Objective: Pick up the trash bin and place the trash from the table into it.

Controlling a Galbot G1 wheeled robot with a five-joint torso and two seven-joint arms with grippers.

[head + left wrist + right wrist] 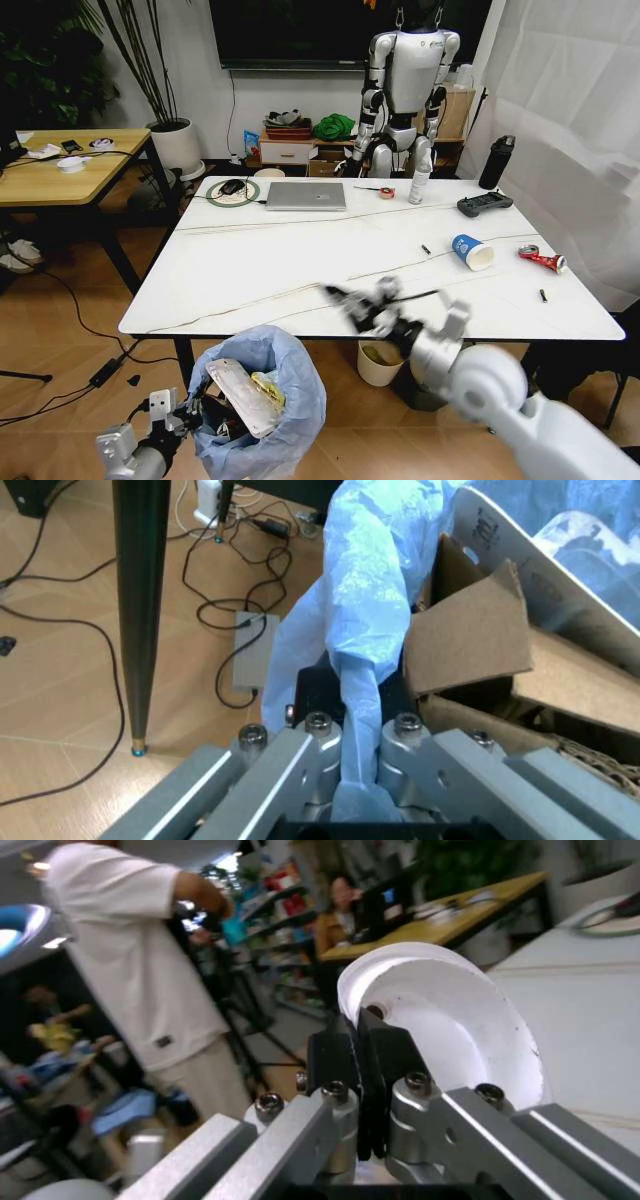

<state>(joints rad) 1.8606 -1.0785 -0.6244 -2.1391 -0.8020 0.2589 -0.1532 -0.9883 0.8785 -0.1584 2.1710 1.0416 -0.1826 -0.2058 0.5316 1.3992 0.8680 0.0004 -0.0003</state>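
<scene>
- White marble-look table (pixel 300 270) dominates the room, with a wooden desk (pixel 60 175) off to one side of it and a parked humanoid robot (pixel 405 85) behind its far edge.
- Just below the table's near edge, the left gripper (pixel 345 731) is clamped on the blue bag liner of the trash bin (pixel 262 400), holding the bin off the floor.
- Brown cardboard (pixel 470 641) and a clear plastic tray (pixel 243 395) already sit inside the bin.
- Over the table's near edge, the right gripper (pixel 362 1065) pinches the rim of a white bowl (pixel 440 1020), blurred in mid-travel.
- My reading: a carry-and-drop step; the next move calls for bringing the bowl over the bin's mouth and releasing it.
- Left on the table: a blue paper cup (pixel 470 251) on its side and a crushed red can (pixel 542 259) nearer the far corner; the silver laptop (pixel 306 195) and black game controller (pixel 484 204) are not litter.
- Printing on the tray's edge is too blurred to read; no brand is legible.
</scene>
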